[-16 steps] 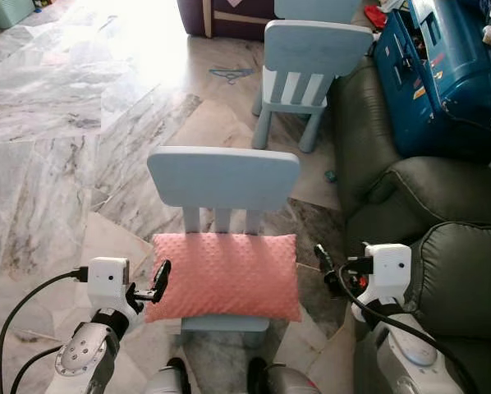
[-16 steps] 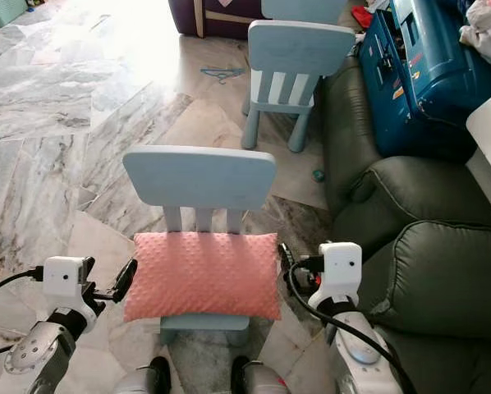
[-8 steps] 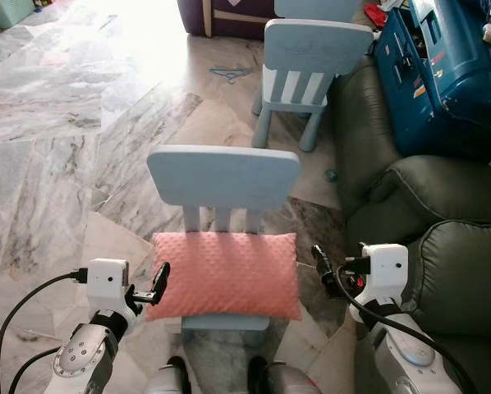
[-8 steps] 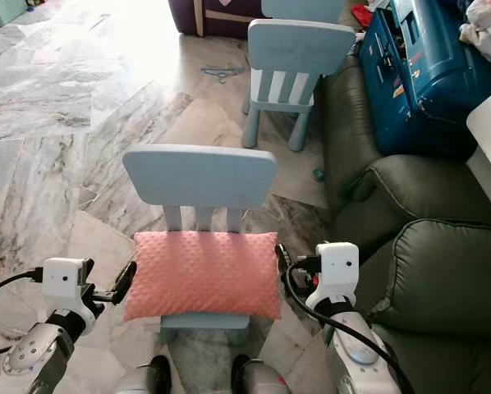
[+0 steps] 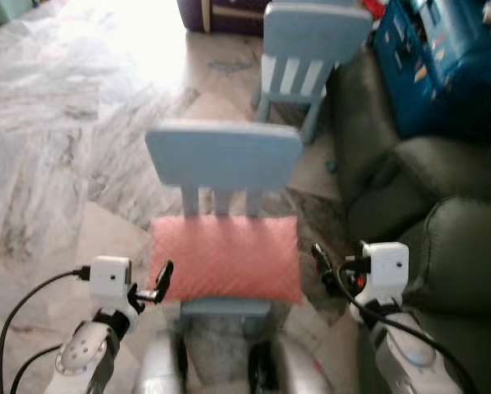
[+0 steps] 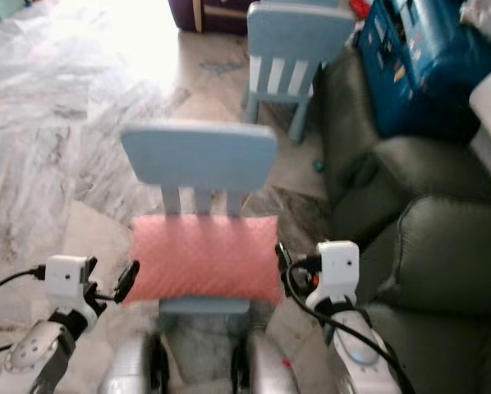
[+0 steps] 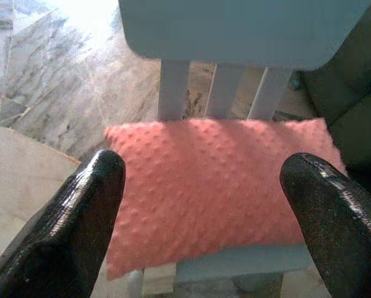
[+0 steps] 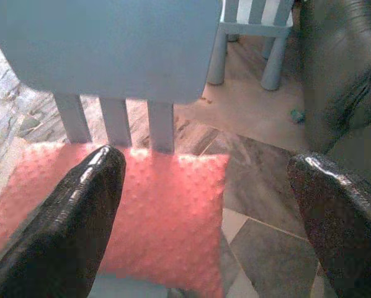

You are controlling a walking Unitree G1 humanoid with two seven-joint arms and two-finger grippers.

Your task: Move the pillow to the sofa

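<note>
A pink dimpled pillow lies flat on the seat of a small light-blue chair right in front of me. My left gripper hangs open just off the pillow's left end, not touching it. My right gripper stands open close to the pillow's right end. In the left wrist view the pillow spans the gap between the two black fingers. The right wrist view catches the pillow's right part under the chair back. The dark green sofa is to my right.
A second light-blue chair stands farther ahead beside the sofa's arm. A blue case rests on the sofa's far end. Marble floor spreads out to the left. The sofa cushion beside my right arm is bare.
The whole picture has blurred and shifted upward a little, so the camera has moved. Both grippers stay beside the pillow's ends, and the pillow still lies on the chair.
</note>
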